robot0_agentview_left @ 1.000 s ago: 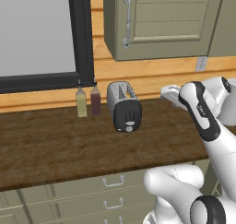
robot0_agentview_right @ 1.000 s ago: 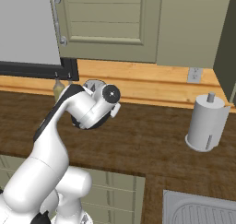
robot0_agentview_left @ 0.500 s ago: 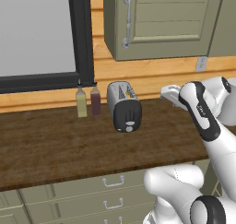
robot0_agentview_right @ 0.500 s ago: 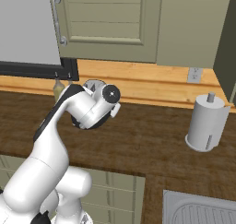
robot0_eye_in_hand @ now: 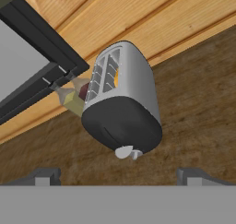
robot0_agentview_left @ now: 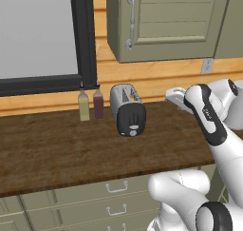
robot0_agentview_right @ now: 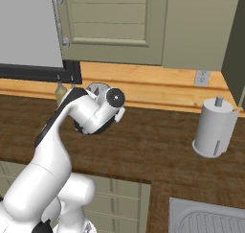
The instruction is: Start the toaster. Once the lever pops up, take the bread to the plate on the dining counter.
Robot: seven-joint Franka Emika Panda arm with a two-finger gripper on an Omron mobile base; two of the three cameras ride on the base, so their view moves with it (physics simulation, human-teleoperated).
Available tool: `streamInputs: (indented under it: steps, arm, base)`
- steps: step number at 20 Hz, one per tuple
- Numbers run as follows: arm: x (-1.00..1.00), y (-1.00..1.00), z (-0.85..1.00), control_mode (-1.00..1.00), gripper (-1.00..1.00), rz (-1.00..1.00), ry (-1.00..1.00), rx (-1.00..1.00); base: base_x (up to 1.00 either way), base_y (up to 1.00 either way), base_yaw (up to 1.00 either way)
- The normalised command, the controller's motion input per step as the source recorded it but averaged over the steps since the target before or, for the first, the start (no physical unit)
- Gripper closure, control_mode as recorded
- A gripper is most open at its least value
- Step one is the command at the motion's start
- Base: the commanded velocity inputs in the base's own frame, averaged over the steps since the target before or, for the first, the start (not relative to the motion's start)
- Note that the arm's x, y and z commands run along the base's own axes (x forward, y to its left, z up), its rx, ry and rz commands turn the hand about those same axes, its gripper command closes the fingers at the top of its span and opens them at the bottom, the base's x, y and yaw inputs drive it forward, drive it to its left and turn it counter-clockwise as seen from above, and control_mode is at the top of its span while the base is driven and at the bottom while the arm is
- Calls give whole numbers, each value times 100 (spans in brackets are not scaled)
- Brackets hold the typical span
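Its glossy black end face fronting the room, the small rounded chrome two-slot toaster point(robot0_agentview_left: 127, 109) stands near the back of the dark wood-grain worktop point(robot0_agentview_left: 57, 149), lever within reach. Gripper point(robot0_eye_in_hand: 117, 176): hovers short of that face, apart from it, jaws spread wide, holding nothing, waiting still. Tiny pale grey lever tab point(robot0_eye_in_hand: 135, 154): beside a round knob, hard to separate. Tan bread slice point(robot0_eye_in_hand: 116, 78): only a sliver inside one slot. Two slim condiment bottles point(robot0_agentview_left: 90, 103): just beside the toaster, partly behind it in the hand view.
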Motion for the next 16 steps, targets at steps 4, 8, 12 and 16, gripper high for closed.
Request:
streamInputs:
  steps: [4, 8, 12, 16]
  arm:
    - [0, 0, 0, -100, -100, 0, 0, 0]
    - [0, 0, 0, -100, -100, 0, 0, 0]
    - [0, 0, 0, -100, -100, 0, 0, 0]
    - [0, 0, 0, -100, -100, 0, 0, 0]
  base:
    - [0, 0, 0]
    - [0, 0, 0]
    - [0, 0, 0]
    - [0, 0, 0]
